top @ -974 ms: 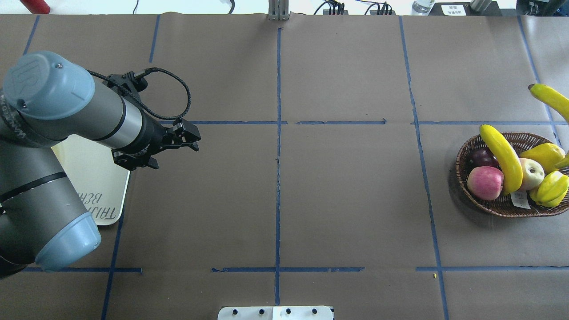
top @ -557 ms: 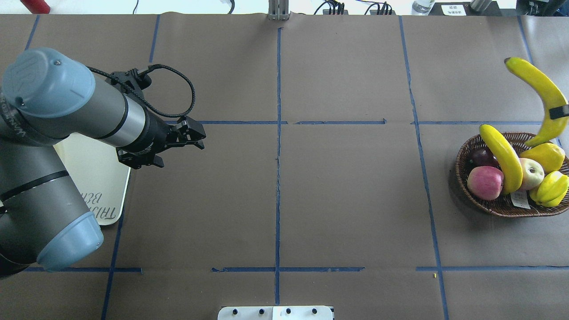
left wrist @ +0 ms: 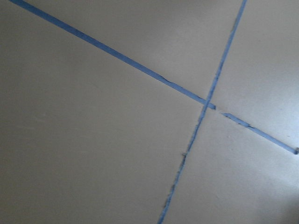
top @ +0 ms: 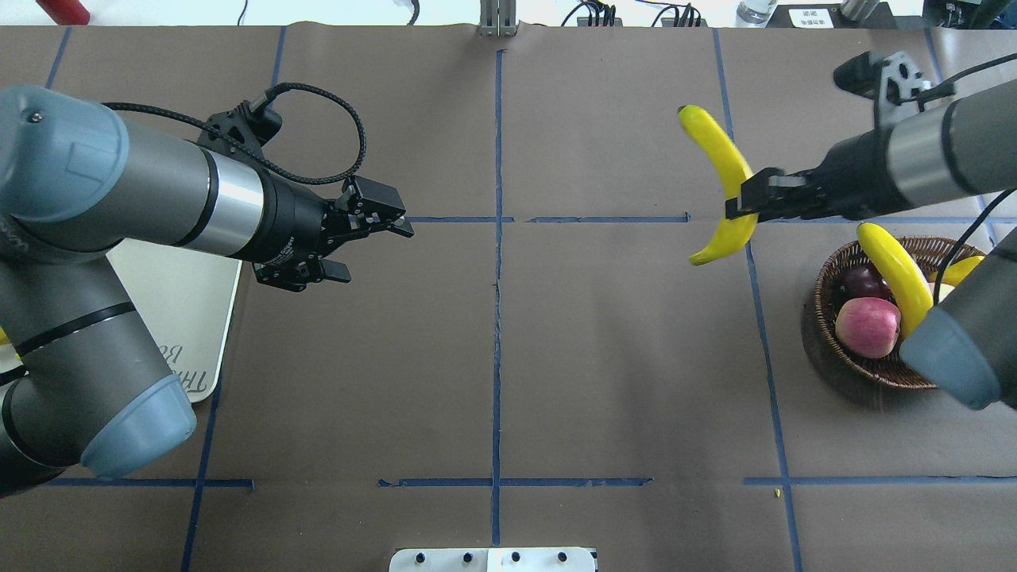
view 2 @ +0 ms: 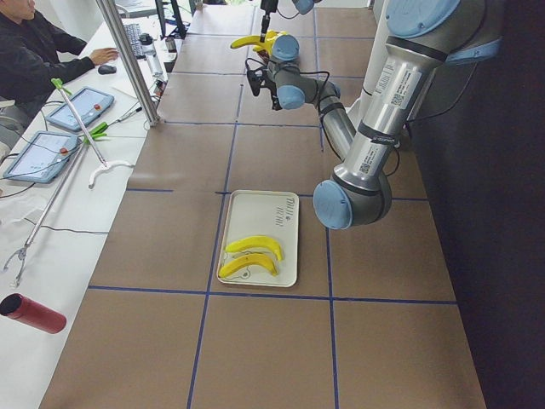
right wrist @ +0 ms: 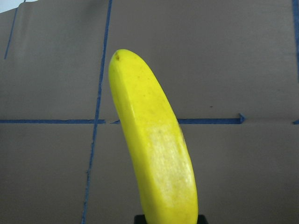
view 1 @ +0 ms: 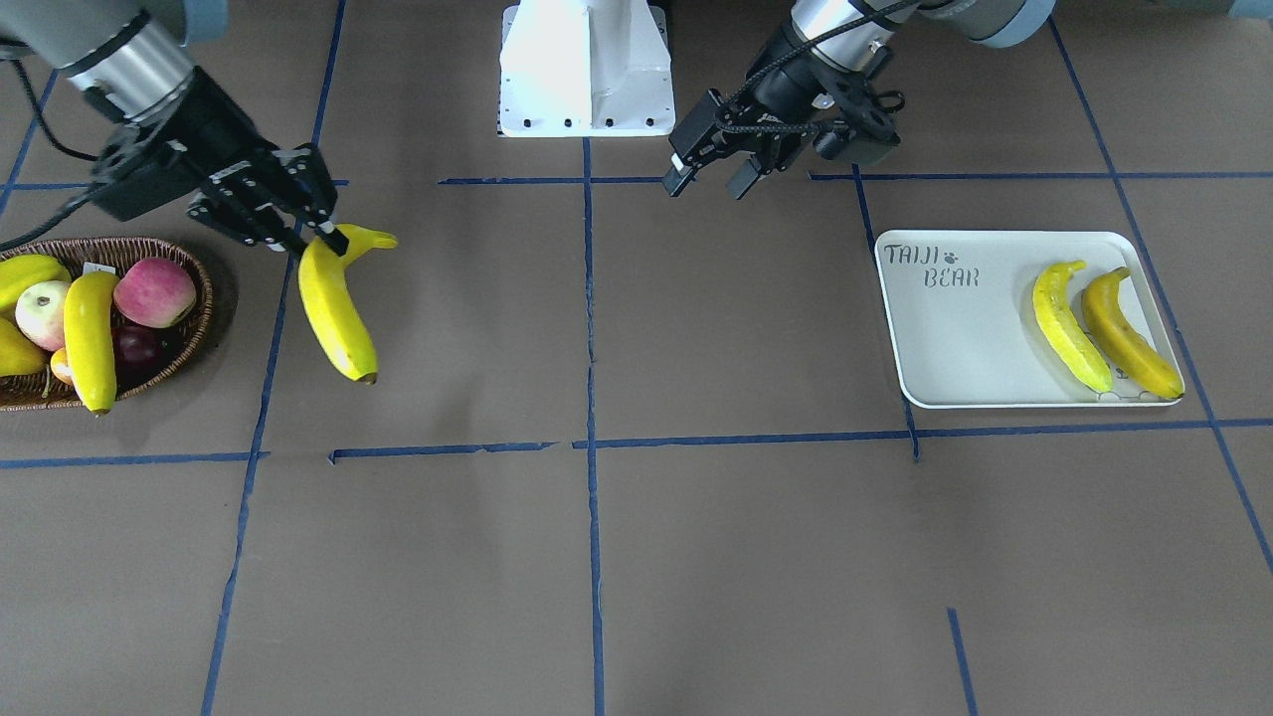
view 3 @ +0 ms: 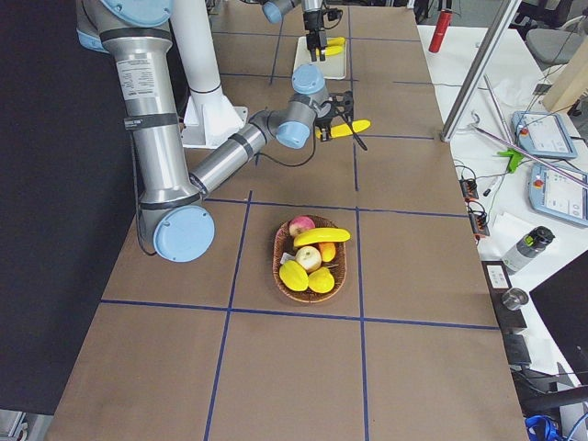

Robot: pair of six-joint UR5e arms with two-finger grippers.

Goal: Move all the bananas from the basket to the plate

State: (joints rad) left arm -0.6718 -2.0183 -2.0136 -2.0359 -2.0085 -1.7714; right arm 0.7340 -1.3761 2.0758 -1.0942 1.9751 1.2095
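brown paper covers the long table (top: 620,357), ruled into squares by blue tape (top: 497,318). at the robot's right end sits the wicker basket (view 1: 194,318). a long banana (view 1: 90,338) lies in it among a red apple (view 1: 154,291), a pale apple (view 1: 42,308) and some stubby yellow fruit (view 1: 25,273).

just left of the basket, toward the middle of the table, the right claw (top: 743,205) is clenched on a yellow banana (top: 719,155). it grips the fruit near the stalk end. the banana hangs in the air over bare paper, clear of the basket rim, with its dark tip pointing to the far side. from the right wrist camera it rises up the middle of the frame, out from between the fingers.

the left claw (top: 397,222) is released, its fingers apart with nothing between them. it hangs over bare paper a little left of the centre tape line, and its wrist camera shows only paper and a crossing of tape.

at the robot's left end lies the white plate (view 1: 945,338) lettered "taiji bear". a greenish banana (view 1: 1069,328) and an orange-yellow banana (view 1: 1129,333) lie side by side on it, at the end away from the lettering. i cannot tell whether they touch.

beyond the table's far edge a person (view 2: 34,51) sits at a white desk (view 2: 51,213) with tablets (view 2: 81,106), and a red bottle (view 2: 34,313) lies there too.
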